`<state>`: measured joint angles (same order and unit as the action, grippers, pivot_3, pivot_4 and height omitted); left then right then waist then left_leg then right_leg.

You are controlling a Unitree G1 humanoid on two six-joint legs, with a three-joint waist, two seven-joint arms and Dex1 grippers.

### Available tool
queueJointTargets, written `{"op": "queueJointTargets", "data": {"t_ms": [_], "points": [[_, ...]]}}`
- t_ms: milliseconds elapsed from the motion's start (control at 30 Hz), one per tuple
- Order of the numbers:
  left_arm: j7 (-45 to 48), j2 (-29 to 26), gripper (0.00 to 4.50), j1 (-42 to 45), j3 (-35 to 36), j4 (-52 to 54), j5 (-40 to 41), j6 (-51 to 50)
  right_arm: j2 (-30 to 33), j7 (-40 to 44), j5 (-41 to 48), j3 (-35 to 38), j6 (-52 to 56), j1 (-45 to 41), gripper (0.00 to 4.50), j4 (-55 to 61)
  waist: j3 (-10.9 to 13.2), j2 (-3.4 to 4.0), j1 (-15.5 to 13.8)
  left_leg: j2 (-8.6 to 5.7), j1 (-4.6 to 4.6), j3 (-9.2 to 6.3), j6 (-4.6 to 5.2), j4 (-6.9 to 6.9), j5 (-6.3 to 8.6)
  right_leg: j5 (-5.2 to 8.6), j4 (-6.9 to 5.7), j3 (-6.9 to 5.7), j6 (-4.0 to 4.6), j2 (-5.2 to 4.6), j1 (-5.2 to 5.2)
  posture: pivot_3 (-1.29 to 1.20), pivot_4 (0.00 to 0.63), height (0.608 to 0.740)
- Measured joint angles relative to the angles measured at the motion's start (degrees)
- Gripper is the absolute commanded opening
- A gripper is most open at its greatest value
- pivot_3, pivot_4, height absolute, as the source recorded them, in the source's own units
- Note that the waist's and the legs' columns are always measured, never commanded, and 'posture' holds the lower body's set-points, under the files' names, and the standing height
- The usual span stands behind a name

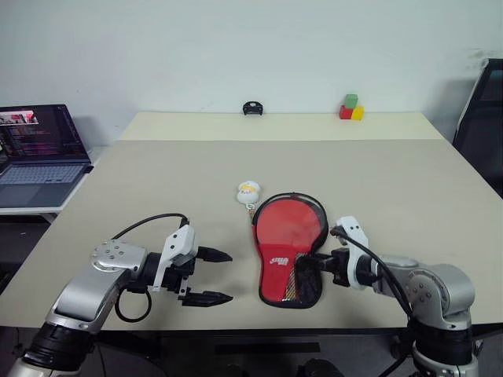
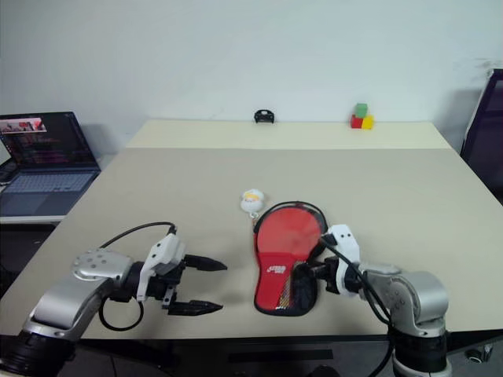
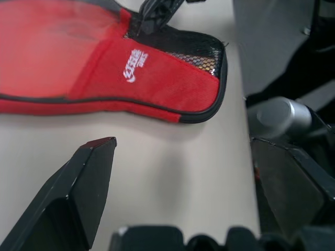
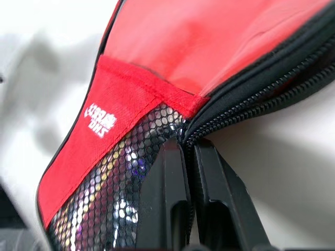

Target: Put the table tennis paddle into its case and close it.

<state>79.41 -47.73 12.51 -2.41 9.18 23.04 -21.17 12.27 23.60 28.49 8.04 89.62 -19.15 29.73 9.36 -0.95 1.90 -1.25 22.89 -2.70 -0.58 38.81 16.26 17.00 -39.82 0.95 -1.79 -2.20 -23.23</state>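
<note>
Right gripper (image 1: 321, 263) pinched shut on case (image 1: 289, 250) edge beside the zipper (image 4: 246, 99), likely steadying it for closing. Left gripper (image 1: 222, 276) spread wide, waiting near, apart.

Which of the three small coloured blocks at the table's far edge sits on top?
The green block. It rests above the red block and yellow block, which sit side by side on the beige table.

White logo lettering on the red case (image 3: 157, 78), characters unreadable
</note>
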Motion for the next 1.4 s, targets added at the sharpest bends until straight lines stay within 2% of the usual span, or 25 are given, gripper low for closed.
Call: {"op": "queueJointTargets", "data": {"t_ms": [233, 667, 967, 1067, 1167, 1400], "points": [[0.07, -0.67, 4.5, -1.08, 0.0, 1.29, 0.76, 0.09, 0.57, 0.03, 1.53, -0.03, 1.97, 0.56, 0.0, 1.83, 0.0, 0.0, 0.0, -0.01, -0.02, -0.02, 0.0, 0.0, 0.0, 0.0, 0.0, -0.02, 0.0, 0.01, 0.02, 0.0, 0.15, 0.74], [0.02, -1.17, 4.5, -1.28, -0.67, 1.66, 0.71, 0.42, 6.64, 1.73, 4.35, -0.01, 1.3, 3.29, 0.0, 3.14, 0.0, 0.0, -0.06, -0.01, -0.02, -0.03, 0.01, -0.01, 0.0, 0.01, 0.07, -0.05, 0.0, 0.01, 0.06, 0.0, 0.15, 0.74], [0.09, -1.17, 4.5, 0.43, -1.98, -0.25, 0.33, 1.45, 5.13, 1.18, 4.48, 1.12, 2.16, 4.17, 0.0, 3.81, 0.0, -0.01, -0.03, -0.01, -0.01, -0.03, 0.01, -0.02, 0.0, 0.01, 0.09, -0.04, 0.0, 0.01, 0.06, 0.0, 0.15, 0.74], [0.08, -1.17, 4.5, 0.67, -2.01, -0.4, 0.31, 1.84, 4.18, 0.82, 4.66, 1.88, 2.36, 4.82, 0.72, 3.88, 0.0, -0.01, -0.03, -0.01, -0.01, -0.04, 0.01, -0.02, 0.0, 0.01, 0.1, -0.04, 0.0, 0.02, 0.06, 0.0, 0.15, 0.74], [0.04, -1.17, 4.5, 0.66, -2.03, -0.45, 0.29, 1.99, 3.66, 0.05, 4.88, 2.05, 2.36, 5.66, 1.63, 4.08, 0.0, -0.01, -0.04, -0.01, -0.02, -0.04, 0.01, -0.03, 0.0, 0.01, 0.09, -0.04, 0.0, 0.02, 0.06, 0.0, 0.15, 0.74], [-0.19, -1.14, 4.5, 0.39, -2.04, -0.45, -0.07, 2.4, 5.71, 0.7, 8.59, 6.26, 2.37, 8.88, 3.94, 7.27, -0.01, -0.02, -0.09, -0.01, -0.03, -0.05, 0.01, -0.02, 0.0, 0.01, 0.14, -0.06, -0.01, 0.01, 0.12, 0.0, 0.15, 0.74]]}}
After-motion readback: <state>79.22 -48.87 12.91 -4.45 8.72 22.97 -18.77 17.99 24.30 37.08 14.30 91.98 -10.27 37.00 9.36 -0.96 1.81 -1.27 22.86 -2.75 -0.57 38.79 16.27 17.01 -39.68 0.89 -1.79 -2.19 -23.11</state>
